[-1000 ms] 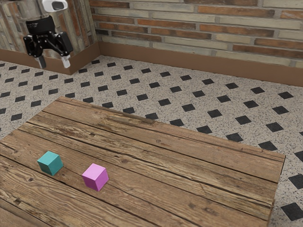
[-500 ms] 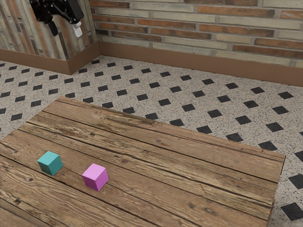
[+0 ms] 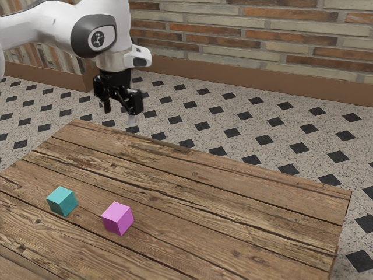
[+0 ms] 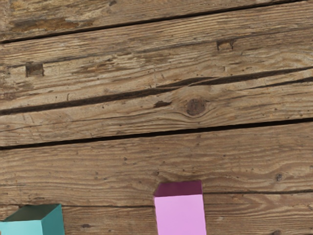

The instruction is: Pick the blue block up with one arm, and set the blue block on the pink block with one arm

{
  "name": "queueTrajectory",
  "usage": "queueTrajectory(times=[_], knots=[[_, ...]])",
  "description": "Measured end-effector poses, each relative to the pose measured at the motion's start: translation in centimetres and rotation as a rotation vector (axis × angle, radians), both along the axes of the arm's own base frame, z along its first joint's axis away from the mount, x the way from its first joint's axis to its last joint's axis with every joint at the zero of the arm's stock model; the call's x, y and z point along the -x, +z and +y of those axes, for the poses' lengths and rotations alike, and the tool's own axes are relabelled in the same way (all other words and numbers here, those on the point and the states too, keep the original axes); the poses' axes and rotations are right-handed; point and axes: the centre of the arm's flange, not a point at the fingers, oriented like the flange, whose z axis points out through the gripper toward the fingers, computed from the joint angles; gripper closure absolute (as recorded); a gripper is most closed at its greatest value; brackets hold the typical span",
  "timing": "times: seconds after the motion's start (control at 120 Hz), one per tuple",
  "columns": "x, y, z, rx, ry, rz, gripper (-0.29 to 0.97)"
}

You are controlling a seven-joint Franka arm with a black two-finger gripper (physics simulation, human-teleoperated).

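The blue block (image 3: 62,200), teal in shade, rests on the wooden table (image 3: 233,192) near the exterior view's left edge. The pink block (image 3: 117,218) sits a short way to its right, apart from it. My gripper (image 3: 120,114) hangs open and empty high over the table's far edge, well above and behind both blocks, pointing down. In the wrist view the pink block (image 4: 179,211) and the blue block (image 4: 34,221) lie side by side on the planks, with a gap between them.
The table's far edge (image 3: 145,138) runs just below my hand, and its right end (image 3: 344,210) drops off to the tiled floor (image 3: 262,111). A brick wall (image 3: 245,35) stands behind. Bare planks stretch to the right of the blocks.
My arm has swung from the exterior view's upper left corner rightward and down, bringing the gripper over the table's far edge. Neither block has moved.
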Motion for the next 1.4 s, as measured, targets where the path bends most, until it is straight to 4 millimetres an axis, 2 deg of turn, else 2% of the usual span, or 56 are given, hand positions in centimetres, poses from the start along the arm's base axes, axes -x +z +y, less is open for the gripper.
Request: queueTrajectory(times=[0.092, 0.175, 0.275, 0.342, 0.433, 0.5, 0.708, 0.842, 0.925, 1.033, 1.15, 1.233, 1.4], knots=[[-0.2, -1.1, 3.8, -0.004, 0.059, -0.004, 0.00], [-0.7, -2.4, 5.9, 0.031, 0.088, 0.003, 0.00], [-1.4, -6.0, 9.7, 0.061, 0.110, 0.029, 0.00], [-0.5, -8.9, 12.9, 0.076, 0.134, 0.051, 0.00], [1.5, -12.4, 15.2, 0.096, 0.131, 0.064, 0.00], [2.9, -14.0, 16.4, 0.104, 0.121, 0.053, 0.00], [5.5, -18.3, 20.3, 0.094, 0.078, 0.020, 0.00], [7.2, -20.2, 21.8, 0.092, 0.054, 0.005, 0.00], [9.1, -20.8, 21.8, 0.104, 0.036, -0.007, 0.00], [10.6, -22.1, 22.0, 0.110, 0.020, -0.009, 0.00], [10.7, -24.4, 22.7, 0.103, 0.005, 0.011, 0.00], [10.2, -25.8, 22.2, 0.097, -0.024, 0.023, 0.00], [9.9, -26.1, 22.7, 0.087, -0.044, 0.007, 0.00]])
